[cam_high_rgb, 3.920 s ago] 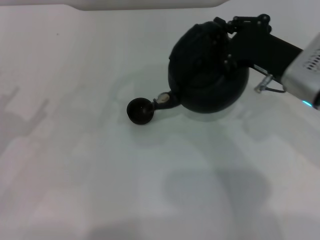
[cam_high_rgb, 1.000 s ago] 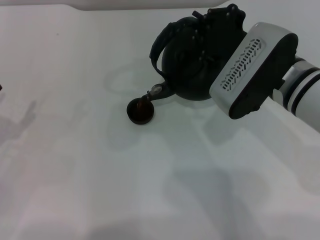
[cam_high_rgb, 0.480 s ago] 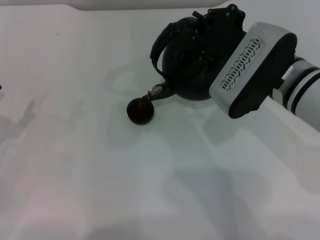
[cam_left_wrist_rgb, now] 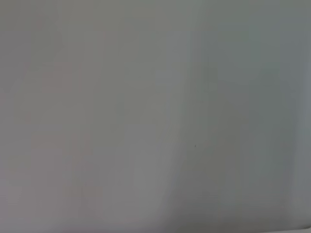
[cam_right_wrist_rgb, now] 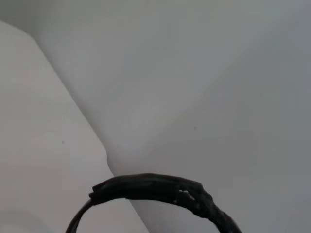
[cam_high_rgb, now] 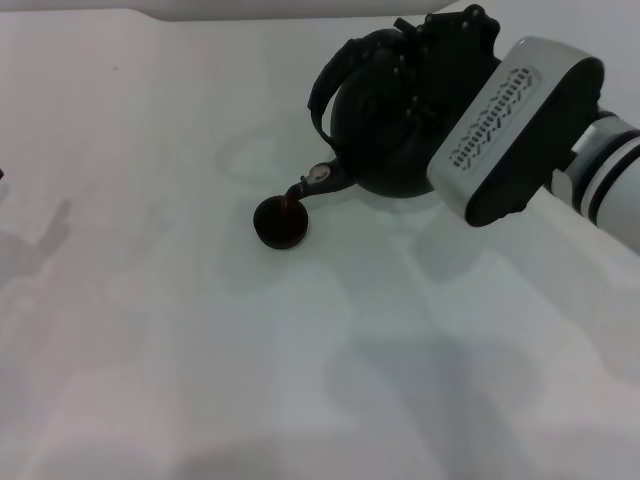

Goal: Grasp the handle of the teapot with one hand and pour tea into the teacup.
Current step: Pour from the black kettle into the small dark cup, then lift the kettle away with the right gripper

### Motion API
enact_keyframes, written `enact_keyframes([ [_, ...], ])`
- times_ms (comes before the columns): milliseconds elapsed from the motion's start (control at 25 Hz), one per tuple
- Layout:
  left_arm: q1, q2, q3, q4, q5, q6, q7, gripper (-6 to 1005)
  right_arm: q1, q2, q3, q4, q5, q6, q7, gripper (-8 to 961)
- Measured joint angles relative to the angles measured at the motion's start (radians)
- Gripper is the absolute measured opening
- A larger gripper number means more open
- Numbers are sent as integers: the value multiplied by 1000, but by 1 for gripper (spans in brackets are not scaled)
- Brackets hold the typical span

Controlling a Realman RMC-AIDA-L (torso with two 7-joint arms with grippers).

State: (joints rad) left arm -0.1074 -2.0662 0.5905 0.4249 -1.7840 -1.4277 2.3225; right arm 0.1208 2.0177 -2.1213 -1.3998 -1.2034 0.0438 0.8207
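We had the right gripper (cam_high_rgb: 440,45) clamped on the handle (cam_high_rgb: 325,85), the teapot (cam_high_rgb: 390,120) tipped left, its spout just above the teacup (cam_high_rgb: 280,222) on the table (cam_high_rgb: 150,330). The arm hid the fingers and the pot's right side; our left gripper was out of sight.

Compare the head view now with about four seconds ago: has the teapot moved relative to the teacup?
Yes. The teapot has tipped toward the robot's left, spout down over the teacup, which stays put. The right gripper holds its handle.
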Motion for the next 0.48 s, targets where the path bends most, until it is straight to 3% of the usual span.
enact_keyframes([
  [480,-8,0,0,2,0,-1,0,862,-60,-4,156,17,142,-217,76,116],
])
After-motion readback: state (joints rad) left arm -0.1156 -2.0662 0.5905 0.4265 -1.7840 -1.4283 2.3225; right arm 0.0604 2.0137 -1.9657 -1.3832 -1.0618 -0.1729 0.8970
